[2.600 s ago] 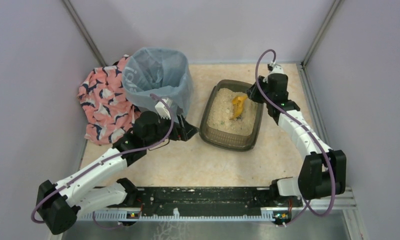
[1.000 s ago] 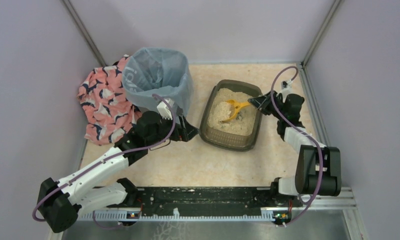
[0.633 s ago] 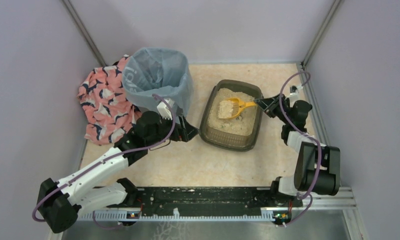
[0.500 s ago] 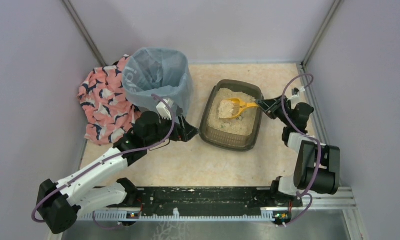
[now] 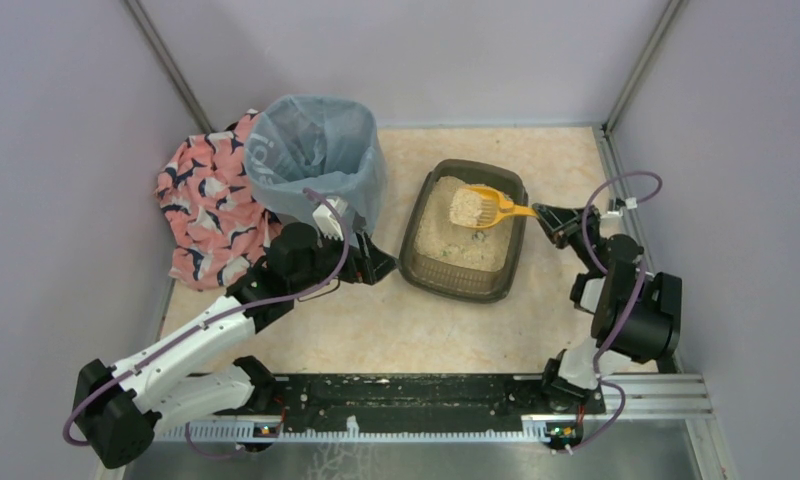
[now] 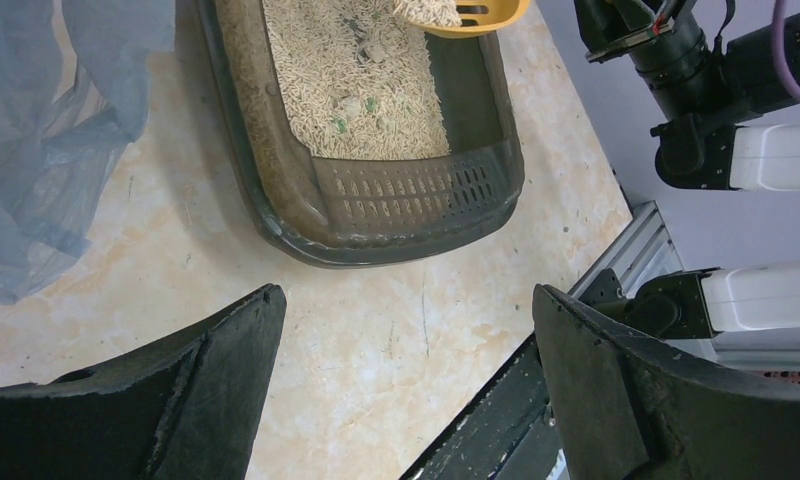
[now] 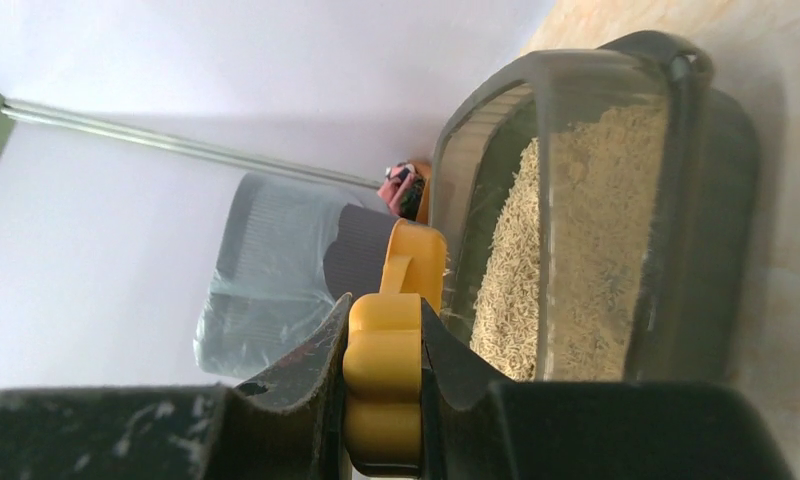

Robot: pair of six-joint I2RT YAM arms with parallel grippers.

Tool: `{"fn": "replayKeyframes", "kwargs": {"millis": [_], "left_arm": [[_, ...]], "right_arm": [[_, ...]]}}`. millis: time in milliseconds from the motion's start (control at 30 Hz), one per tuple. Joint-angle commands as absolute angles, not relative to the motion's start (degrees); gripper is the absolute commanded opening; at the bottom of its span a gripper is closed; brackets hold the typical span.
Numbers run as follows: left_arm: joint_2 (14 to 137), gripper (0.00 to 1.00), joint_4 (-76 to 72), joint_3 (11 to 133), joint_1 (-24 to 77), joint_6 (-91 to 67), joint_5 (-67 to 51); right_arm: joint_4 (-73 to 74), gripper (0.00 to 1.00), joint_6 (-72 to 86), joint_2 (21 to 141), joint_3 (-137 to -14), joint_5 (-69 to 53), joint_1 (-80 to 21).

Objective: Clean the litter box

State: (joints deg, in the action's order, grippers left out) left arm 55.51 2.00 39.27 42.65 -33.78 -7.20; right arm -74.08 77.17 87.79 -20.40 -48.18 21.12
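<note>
Since the earlier view the right gripper has drawn back rightward, bringing along the yellow scoop, clamped by its handle and loaded with litter. Litter box: mid-table, long axis near-to-far, directly under the scoop. Lined bin: left of the box, so the load would have to cross its width; the left gripper, spread wide and empty, lies nearer it. White bag lettering, perhaps "io", is illegible.

White arms, black joints, purple cables, seemingly scuffed black jaws.
</note>
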Motion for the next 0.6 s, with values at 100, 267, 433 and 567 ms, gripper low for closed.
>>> {"fn": "replayKeyframes", "kwargs": {"millis": [100,267,433,567], "left_arm": [[55.34,0.99,1.16,39.85,42.89,-33.61,-8.79],[56.3,0.99,0.82,40.48,42.89,-34.04,-9.66],[55.42,0.99,1.14,40.41,42.9,-33.85,-8.86],[55.6,0.99,0.8,40.38,42.9,-33.96,-8.7]], "right_arm": [[-91.93,0.0,84.15,93.09,-18.57,-48.42,21.32],[-90.97,0.0,84.1,92.69,-17.98,-48.1,25.53],[-87.97,0.0,82.55,90.98,-19.02,-48.49,25.12],[-78.88,0.0,76.29,85.77,-17.78,-46.63,25.41]]}}
